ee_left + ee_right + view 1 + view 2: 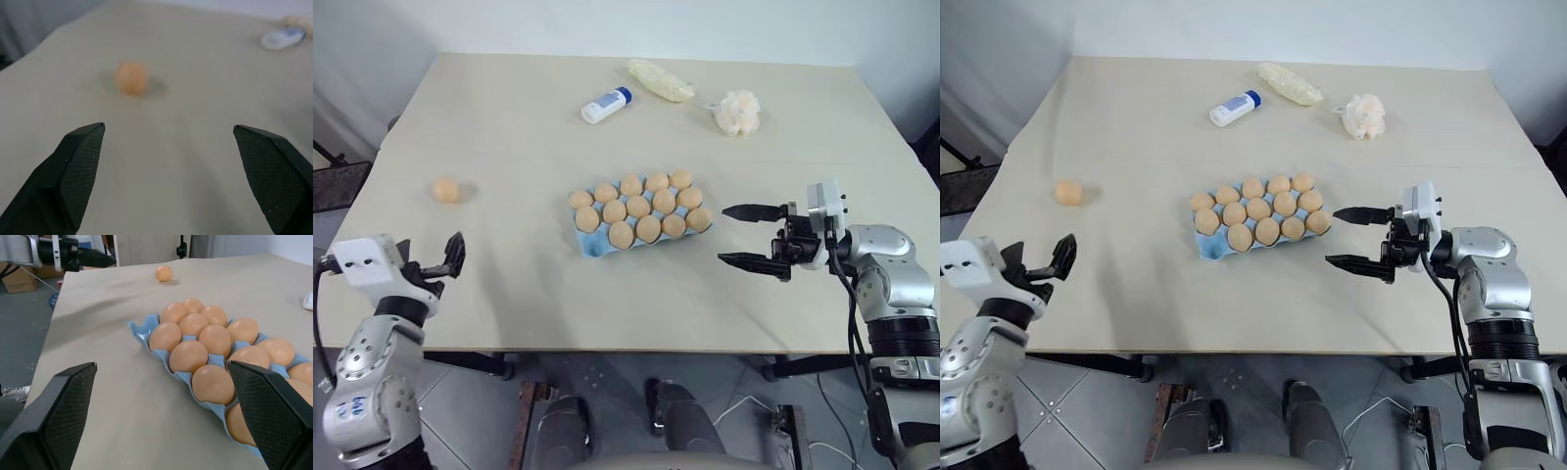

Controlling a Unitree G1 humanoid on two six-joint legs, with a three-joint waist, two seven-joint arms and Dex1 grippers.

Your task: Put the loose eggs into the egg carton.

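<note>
Egg (446, 190) lying loose just ahead of the wide-open left gripper (450, 257) could roll off the table (509, 108) if nudged, while the right gripper (751, 236), also spread open and empty, waits beside the nearly full carton (597, 245).

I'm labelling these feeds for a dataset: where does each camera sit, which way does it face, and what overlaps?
Left and right eye views: head, looking forward and down at the table; both arms show.
Left wrist view: between the open left end effector, facing the loose egg.
Right wrist view: between the open right end effector, facing the egg carton.
Shared: the loose egg shows in all four.
</note>
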